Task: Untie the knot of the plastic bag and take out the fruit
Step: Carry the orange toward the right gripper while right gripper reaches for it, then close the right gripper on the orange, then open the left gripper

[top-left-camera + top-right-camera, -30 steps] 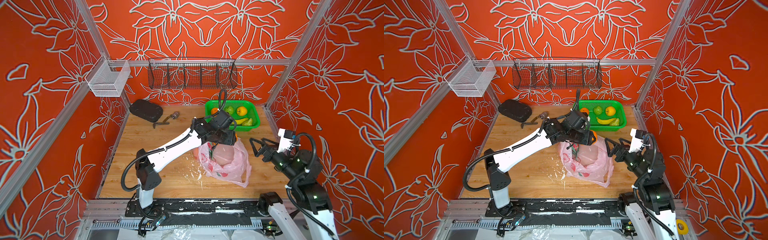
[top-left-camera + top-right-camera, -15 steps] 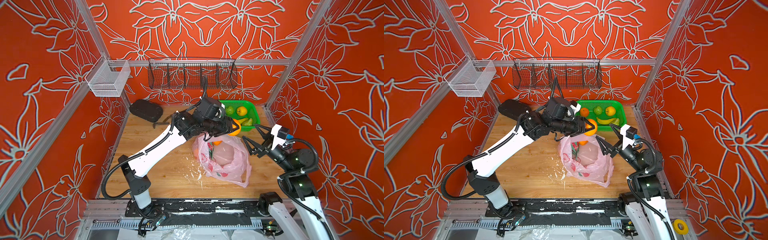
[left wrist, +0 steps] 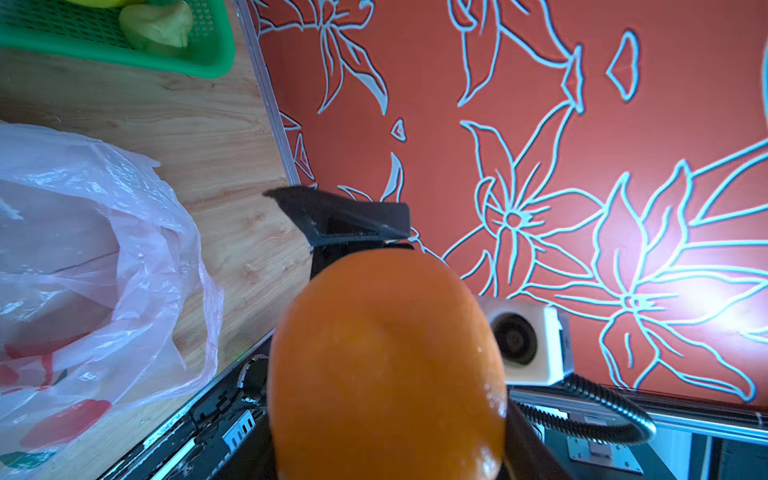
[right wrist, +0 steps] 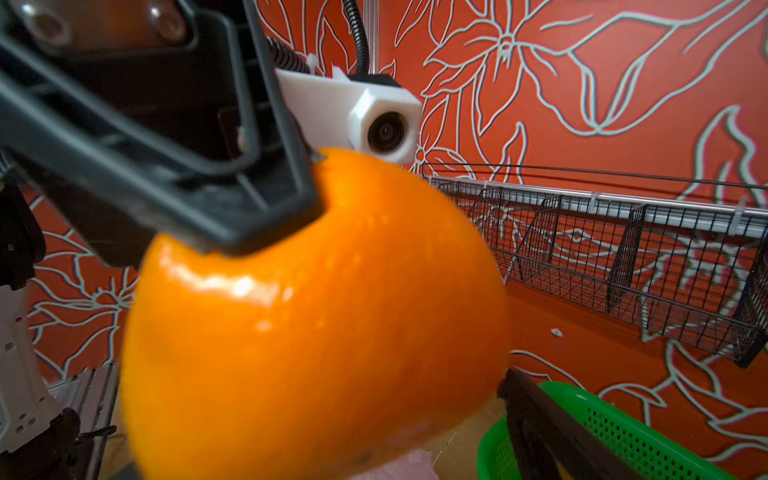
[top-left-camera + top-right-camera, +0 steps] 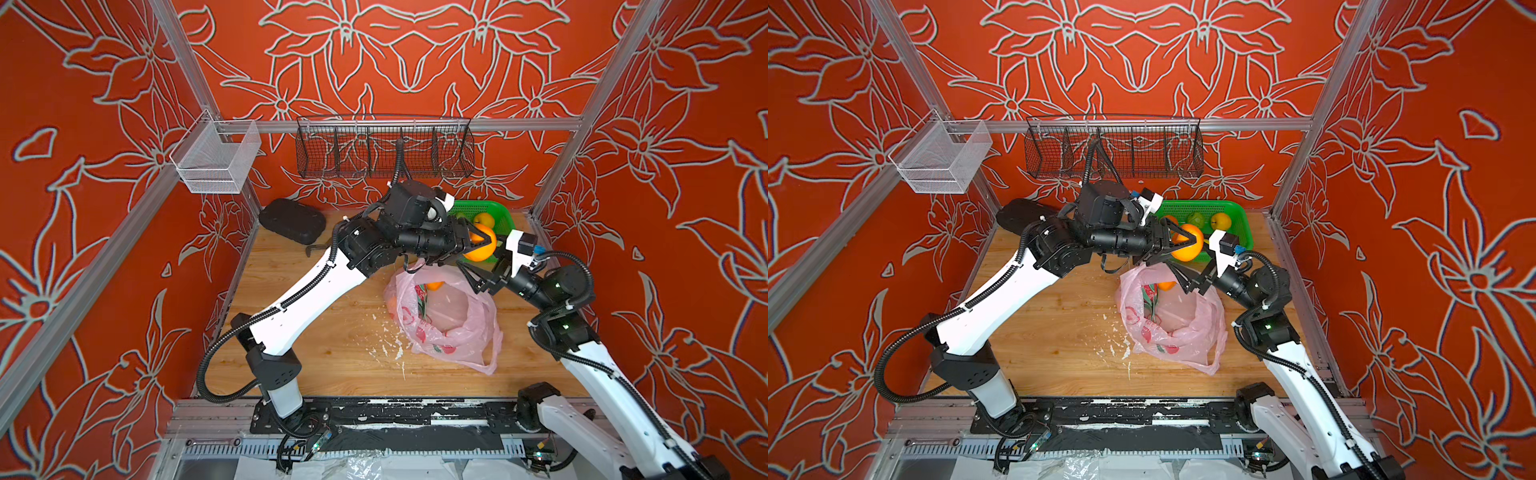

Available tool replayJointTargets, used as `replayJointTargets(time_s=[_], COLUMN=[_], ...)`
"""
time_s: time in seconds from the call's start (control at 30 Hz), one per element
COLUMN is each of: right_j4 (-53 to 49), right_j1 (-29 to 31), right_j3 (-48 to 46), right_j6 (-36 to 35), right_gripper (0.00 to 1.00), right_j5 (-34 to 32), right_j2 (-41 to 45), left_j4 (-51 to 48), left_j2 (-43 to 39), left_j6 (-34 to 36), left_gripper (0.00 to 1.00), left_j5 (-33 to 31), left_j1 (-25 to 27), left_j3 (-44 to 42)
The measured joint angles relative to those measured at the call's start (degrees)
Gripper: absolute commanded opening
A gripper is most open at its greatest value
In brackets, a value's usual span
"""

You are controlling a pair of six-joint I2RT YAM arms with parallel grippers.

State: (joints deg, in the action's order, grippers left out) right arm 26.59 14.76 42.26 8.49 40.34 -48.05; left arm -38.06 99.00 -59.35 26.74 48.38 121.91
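Left claw [image 5: 478, 243] clamped on the held orange [image 5: 1188, 248], high above the plastic bag [image 5: 453, 328]. Likely bound for the green basket [image 5: 1239, 208] just beyond its tips.

Right claw [image 5: 1192, 272] spread wide and empty, just under that fruit. It may be placed to receive it or to tend the bag mouth; cannot tell which.

No knot shows; the bag mouth gapes below both claws.

Count:
- one held orange
- one bagged orange [image 5: 434, 286]
- five in the basket: orange, green fruit [image 5: 1196, 219], yellow fruit [image 5: 1220, 221], banana, pale yellow-green fruit
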Motion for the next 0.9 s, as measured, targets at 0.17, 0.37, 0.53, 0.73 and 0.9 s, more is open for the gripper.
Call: replayJointTargets(time_s=[0.17,0.37,0.53,0.73,0.9], right_j4=[4.6,5.4,4.7,3.0,4.4], right_j1=[0.0,0.4,0.4,0.4,0.4], right_j3=[2.0,3.1,3.5,4.0,5.7], right_j6=[2.5,4.2,4.5,4.5,4.8], right_gripper=[0.87,0.97,0.98,0.97,0.97], right_j5=[0.7,2.5,4.0,3.0,3.0], right_j2=[-2.6,-2.9,-0.5,1.9,-0.6], left_j4=[1.0,1.8,1.2,1.2,1.3], left_j2=[0.6,0.5,0.5,0.4,0.4], left_j6=[-0.2,-0.1,0.2,0.6,0.3], left_gripper=[0.54,0.54,0.54,0.54,0.54], left_j5=[0.6,1.1,1.2,2.7,3.7], left_j1=[-0.5,-0.5,-1.5,-2.2,-2.8], left_j3=[2.8,3.4,3.1,2.9,2.9])
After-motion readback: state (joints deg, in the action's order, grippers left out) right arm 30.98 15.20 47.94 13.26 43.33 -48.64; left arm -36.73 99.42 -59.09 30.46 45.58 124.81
